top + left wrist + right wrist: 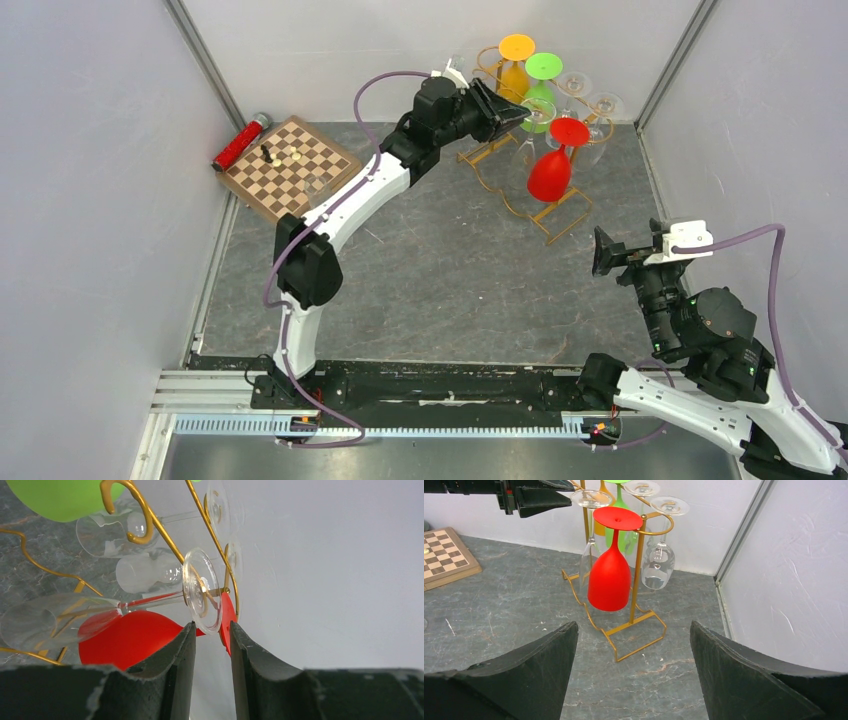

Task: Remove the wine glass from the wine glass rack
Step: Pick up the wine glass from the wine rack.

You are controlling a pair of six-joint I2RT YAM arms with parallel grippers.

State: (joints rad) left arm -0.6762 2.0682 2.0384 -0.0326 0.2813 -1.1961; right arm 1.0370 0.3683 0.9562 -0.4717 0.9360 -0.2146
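The gold wine glass rack (560,215) stands at the back right with several glasses hanging upside down. A clear wine glass (589,565) hangs on its near left hook beside a red glass (609,580). My left gripper (522,115) is up at the rack's top. In the left wrist view its jaws (212,625) stand a narrow gap apart. The rim of the clear glass's foot (202,592) sits just at the fingertips, not clamped. My right gripper (633,625) is open wide and empty, high over the table and facing the rack (639,580).
A green glass (543,68), an orange glass (516,48) and two more clear glasses (603,103) hang on the rack. A chessboard (292,167) and a red cylinder (240,142) lie at the back left. Walls close in behind and to the right of the rack.
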